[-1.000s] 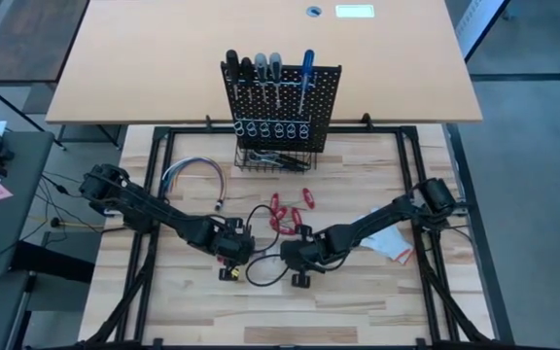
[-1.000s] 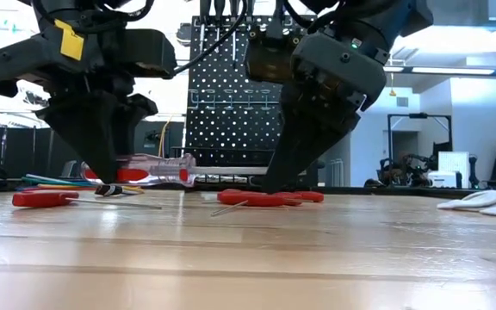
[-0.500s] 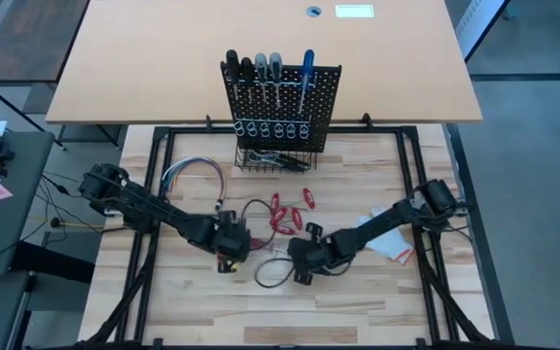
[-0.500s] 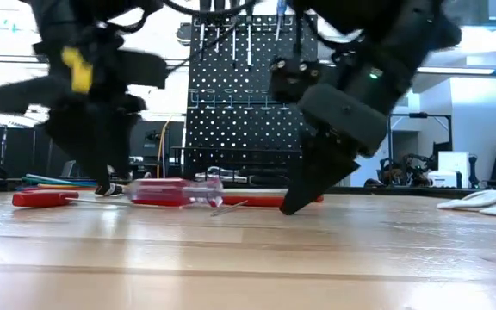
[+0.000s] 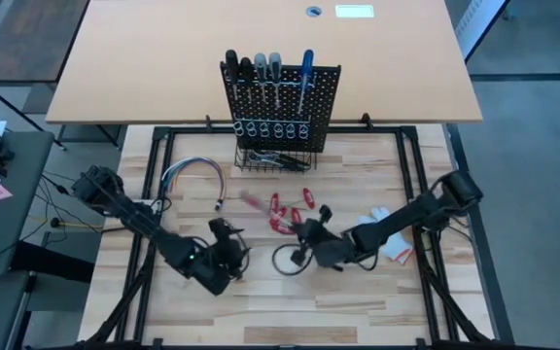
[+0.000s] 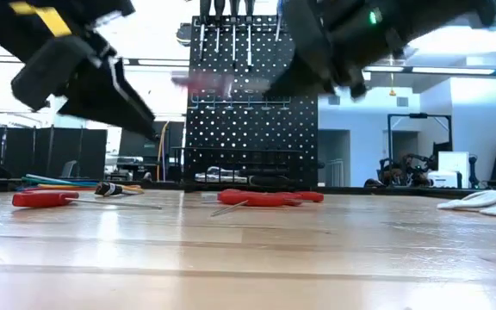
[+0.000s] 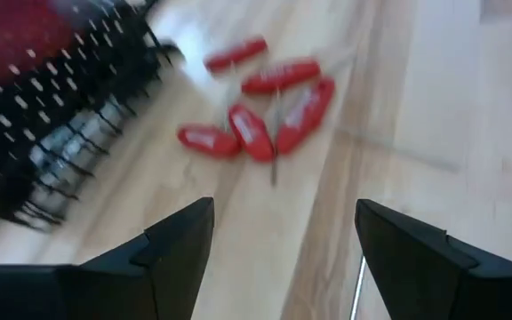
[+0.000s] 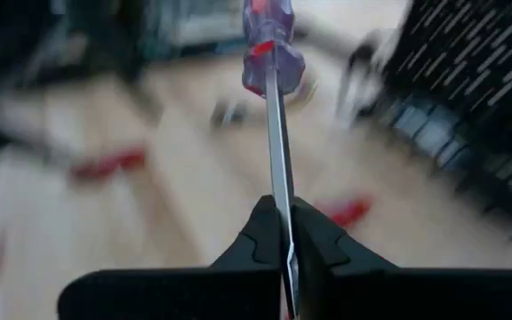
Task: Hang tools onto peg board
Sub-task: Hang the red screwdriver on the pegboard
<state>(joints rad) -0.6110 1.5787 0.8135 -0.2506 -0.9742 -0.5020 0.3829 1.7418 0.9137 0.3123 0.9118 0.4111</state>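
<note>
The right claw (image 8: 281,238) pinches the steel shaft of a red-handled screwdriver (image 8: 272,49), whose translucent handle sticks out well ahead of the fingertips and is lifted clear of the desk (image 5: 358,292). Seen from above, the right arm reaches in low from the desk's right edge toward the middle, just in front of the red-handled tools (image 5: 290,210) lying loose on the wood. The peg board (image 5: 280,97) stands upright beyond them, several tools already hung along its top. The left claw (image 7: 283,240) hovers spread and empty near the desk's front left.
</note>
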